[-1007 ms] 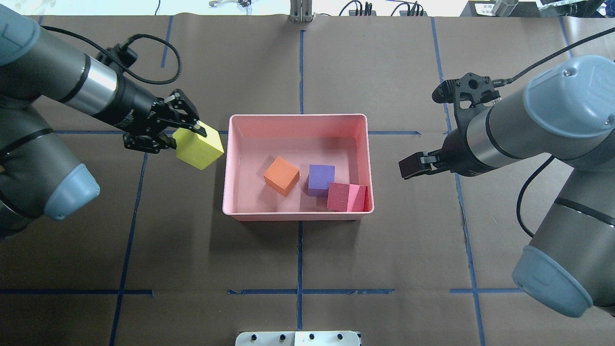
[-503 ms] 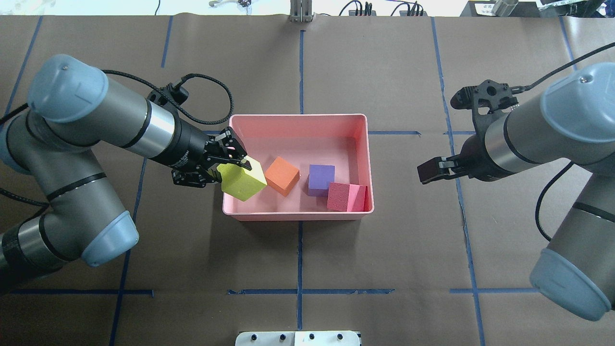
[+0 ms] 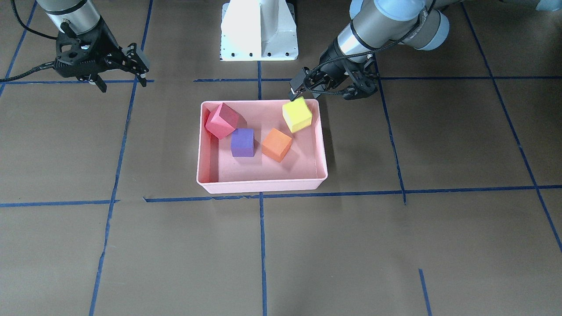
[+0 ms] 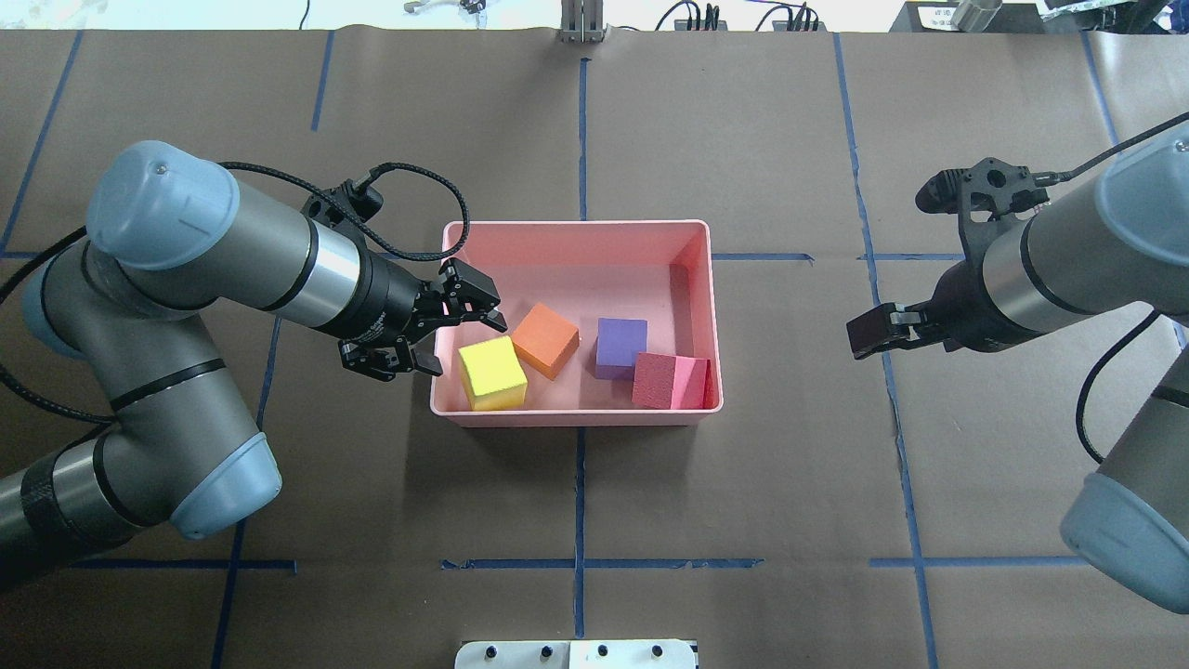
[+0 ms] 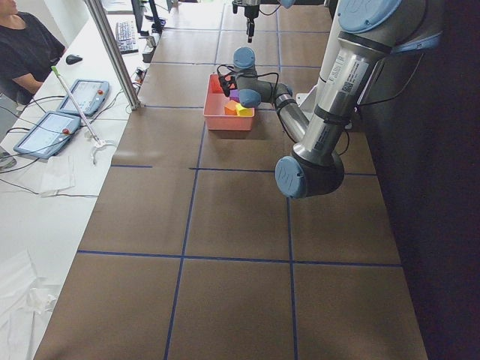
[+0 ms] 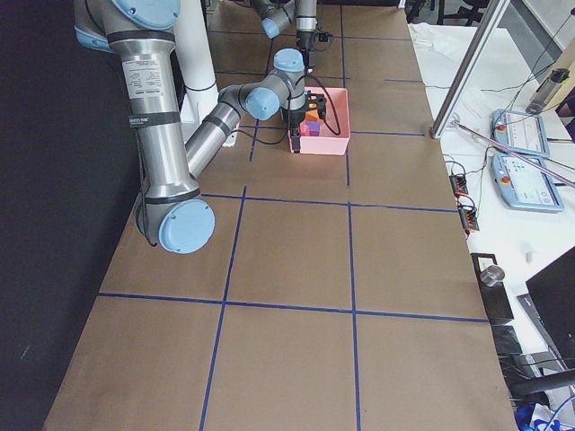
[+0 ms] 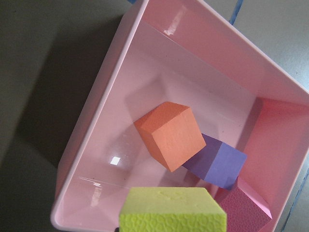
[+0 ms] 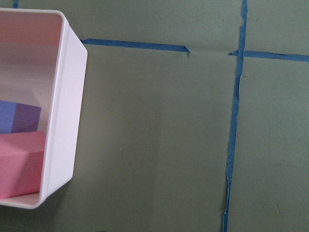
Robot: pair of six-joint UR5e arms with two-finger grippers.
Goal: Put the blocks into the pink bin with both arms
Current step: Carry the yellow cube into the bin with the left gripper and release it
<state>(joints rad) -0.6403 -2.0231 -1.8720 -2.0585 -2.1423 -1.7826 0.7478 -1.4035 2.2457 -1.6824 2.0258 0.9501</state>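
The pink bin (image 4: 576,229) holds three blocks. The yellow-green block (image 4: 492,373) is falling in at its near left corner, next to the orange block (image 4: 545,340), the purple block (image 4: 620,347) and the red-pink block (image 4: 664,380), which leans in the near right corner. My left gripper (image 4: 460,342) is open and empty over the bin's left rim, just above the yellow-green block. My right gripper (image 4: 873,333) is open and empty, well to the right of the bin. The left wrist view shows the yellow-green block (image 7: 171,210) close below, with the orange block (image 7: 169,135) beyond it.
Brown paper with blue tape lines (image 4: 580,492) covers the table. The white pedestal base (image 3: 259,30) stands behind the bin in the front-facing view. An operator (image 5: 22,45) sits at a side desk with tablets (image 5: 45,131).
My left gripper carried the yellow-green block right, over the bin's left rim, then opened; the block is now falling into the bin. My right arm drew back to the right.
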